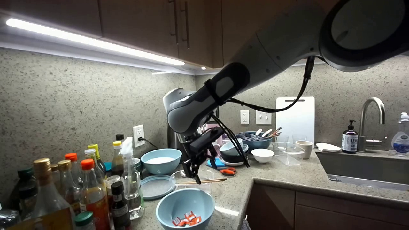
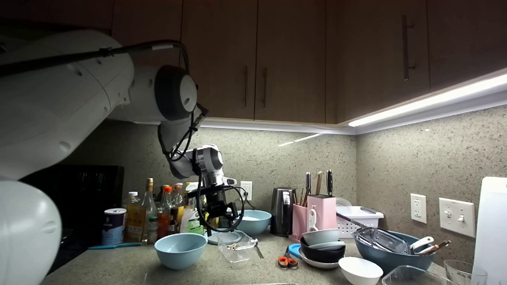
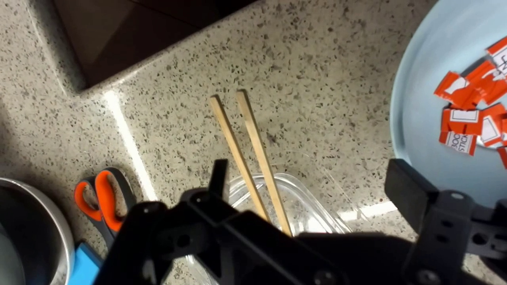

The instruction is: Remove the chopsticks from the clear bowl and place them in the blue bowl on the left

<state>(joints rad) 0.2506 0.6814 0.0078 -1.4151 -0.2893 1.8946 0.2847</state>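
Two wooden chopsticks (image 3: pixel 259 150) lie across the clear bowl (image 3: pixel 307 192), their ends sticking out over its rim. The chopsticks show in both exterior views (image 1: pixel 212 181) (image 2: pixel 233 246), as does the clear bowl (image 1: pixel 207 188) (image 2: pixel 239 256). A light blue bowl (image 1: pixel 166 206) with orange-and-white wrappers inside stands beside the clear bowl; it also shows in an exterior view (image 2: pixel 180 251) and the wrist view (image 3: pixel 416 130). My gripper (image 3: pixel 311 170) is open and empty above the clear bowl. It shows in both exterior views (image 1: pixel 205 169) (image 2: pixel 220 223). The chopsticks' lower ends are hidden behind the gripper in the wrist view.
A second blue bowl (image 1: pixel 161 163) with something white inside stands near the wall, by blue plates (image 1: pixel 156 187). Several bottles (image 1: pixel 92 191) crowd one side. Orange-handled scissors (image 3: pixel 105 198) and stacked bowls (image 2: pixel 323 251) are on the other side. The counter edge (image 3: pixel 166 51) is near.
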